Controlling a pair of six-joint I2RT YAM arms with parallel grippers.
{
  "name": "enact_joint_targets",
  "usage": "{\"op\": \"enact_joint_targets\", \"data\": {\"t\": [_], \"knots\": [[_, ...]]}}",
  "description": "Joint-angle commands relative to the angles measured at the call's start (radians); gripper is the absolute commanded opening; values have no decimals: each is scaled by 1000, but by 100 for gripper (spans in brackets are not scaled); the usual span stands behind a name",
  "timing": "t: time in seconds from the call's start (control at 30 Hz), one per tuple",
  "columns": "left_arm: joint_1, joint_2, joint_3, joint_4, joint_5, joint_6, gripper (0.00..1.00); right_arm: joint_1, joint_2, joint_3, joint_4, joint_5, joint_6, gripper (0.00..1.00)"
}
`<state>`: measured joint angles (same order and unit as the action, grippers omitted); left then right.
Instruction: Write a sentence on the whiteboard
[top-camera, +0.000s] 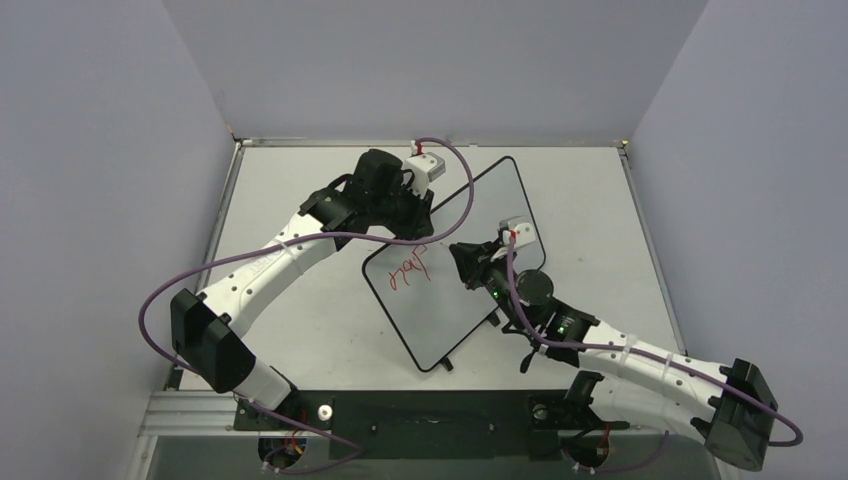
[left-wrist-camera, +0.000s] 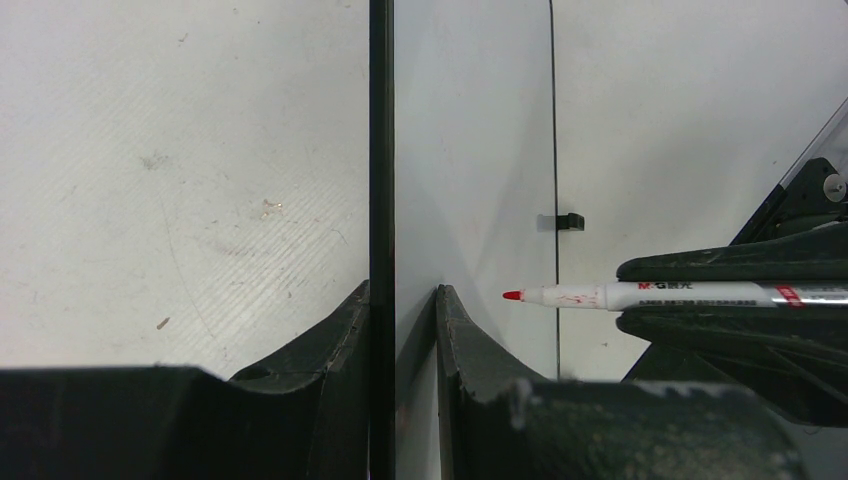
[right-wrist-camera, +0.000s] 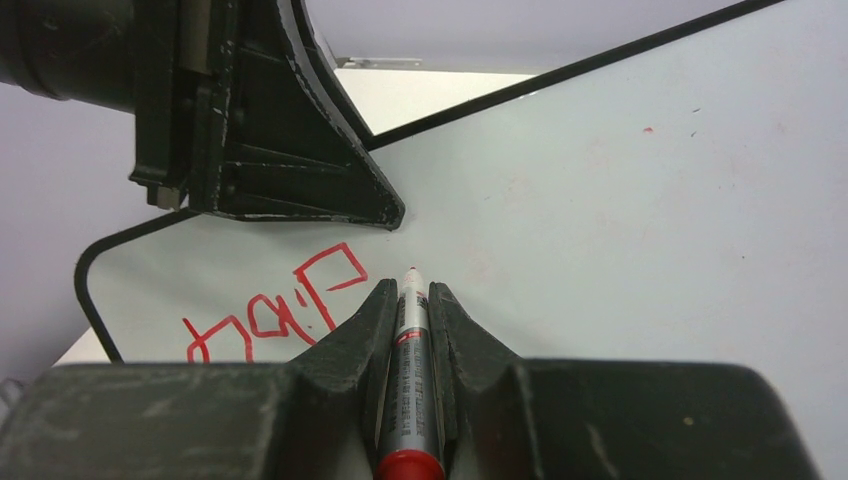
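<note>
The whiteboard (top-camera: 452, 312) lies slanted across the table middle, glossy white with a thin black rim. Red lettering (top-camera: 408, 270), reading about "hap", sits near its left corner and also shows in the right wrist view (right-wrist-camera: 285, 310). My left gripper (top-camera: 421, 226) is shut on the board's rim (left-wrist-camera: 380, 200), one finger (left-wrist-camera: 340, 335) on each side. My right gripper (top-camera: 460, 256) is shut on a red-tipped marker (right-wrist-camera: 410, 330). The marker tip (right-wrist-camera: 411, 270) is at the board just right of the last letter; I cannot tell whether it touches. The marker also shows in the left wrist view (left-wrist-camera: 650, 295).
A small black clip (left-wrist-camera: 568, 221) sits on the board's near long edge, with another near the board's near corner (top-camera: 447, 366). The matte white tabletop (top-camera: 300, 190) surrounds the board. Grey walls close in the left, right and back. Purple cables loop off both arms.
</note>
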<state>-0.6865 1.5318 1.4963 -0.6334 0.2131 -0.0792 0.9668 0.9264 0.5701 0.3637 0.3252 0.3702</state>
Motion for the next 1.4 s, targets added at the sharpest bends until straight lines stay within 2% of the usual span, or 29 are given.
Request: {"op": "enact_joint_targets", "data": {"t": [0.0, 1.37], "knots": [[6, -29, -5, 22, -136, 111, 0, -8, 39, 48, 26, -8, -16, 0], [0, -26, -7, 19, -146, 113, 0, -9, 120, 113, 54, -32, -8, 0]]}}
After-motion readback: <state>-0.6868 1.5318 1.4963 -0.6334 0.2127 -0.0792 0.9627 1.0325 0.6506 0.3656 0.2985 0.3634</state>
